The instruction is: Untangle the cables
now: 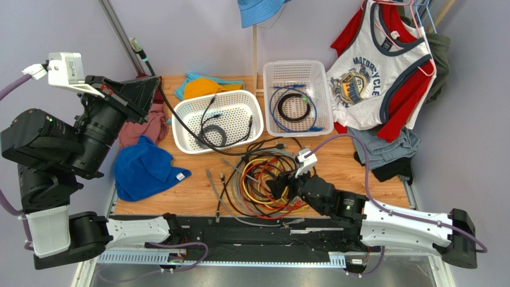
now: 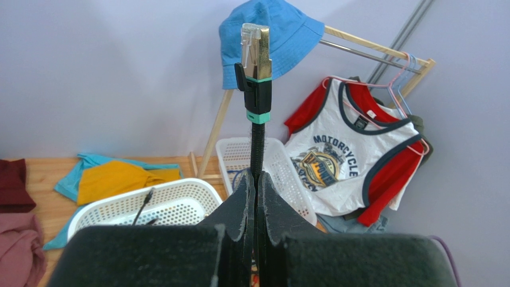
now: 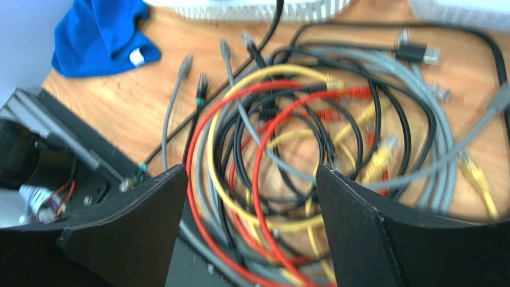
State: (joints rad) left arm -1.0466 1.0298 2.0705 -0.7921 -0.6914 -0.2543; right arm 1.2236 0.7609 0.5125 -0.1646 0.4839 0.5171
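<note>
A wooden table is set against a pale lilac wall, and its far half is crowded. Side by side there, the left basket is filled with a black coil and the right basket with a blue and a black one. A blue cloth is spread at the table's left edge, and a printed shirt is hung at the right. The cables are heaped at the near middle of the table, just in front of the baskets. Red, yellow, grey and black loops are laid over one another, with plug ends splayed outward. The right gripper is held spread wide over this heap, with nothing between its fingers. The left gripper is raised at the far left and clenched on a black cable, whose clear, teal-collared plug is pointed upright.
</note>
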